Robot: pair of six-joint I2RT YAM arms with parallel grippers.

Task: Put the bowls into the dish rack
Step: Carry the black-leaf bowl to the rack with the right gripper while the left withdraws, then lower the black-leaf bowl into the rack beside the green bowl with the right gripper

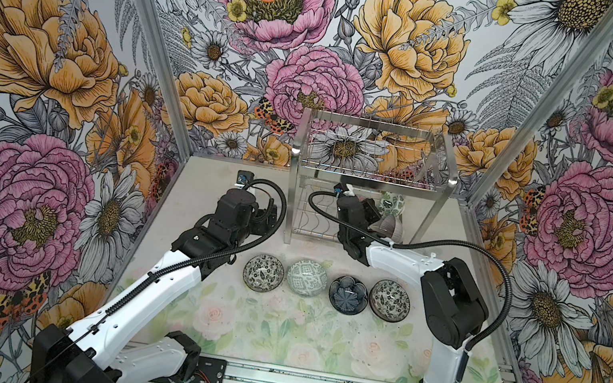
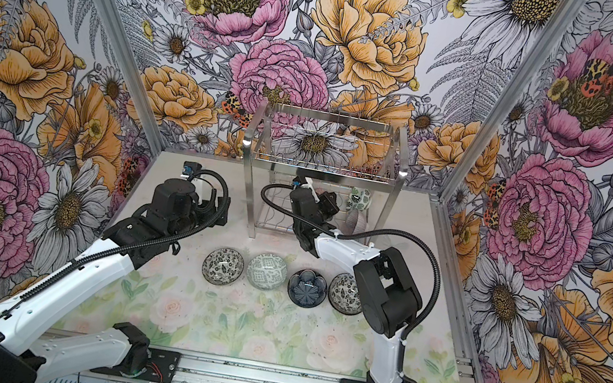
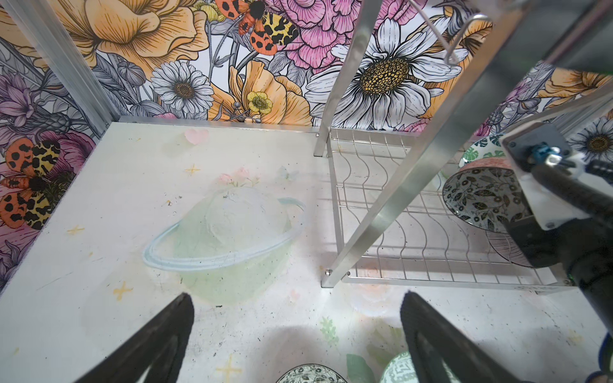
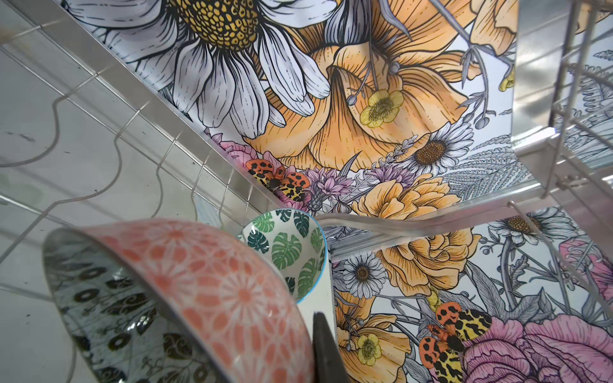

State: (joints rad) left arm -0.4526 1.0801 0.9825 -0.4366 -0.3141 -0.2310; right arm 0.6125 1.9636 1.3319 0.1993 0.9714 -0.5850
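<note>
Claw on the right (image 4: 316,335) is squeezing shut on the rim of the pink bowl (image 4: 215,291), low inside the dish rack (image 1: 291,198), just beside the green leaf bowl (image 4: 285,252). Claw on the left (image 3: 295,331) is hanging wide open outside the dish rack.

Top views look down on everything; close wrist views share the dish rack (image 3: 391,202)

Dish rack (image 1: 368,177) shiny s/steel wire, bowls (image 1: 307,278) glossy ceramic, tabletop (image 1: 272,334) matt.
</note>
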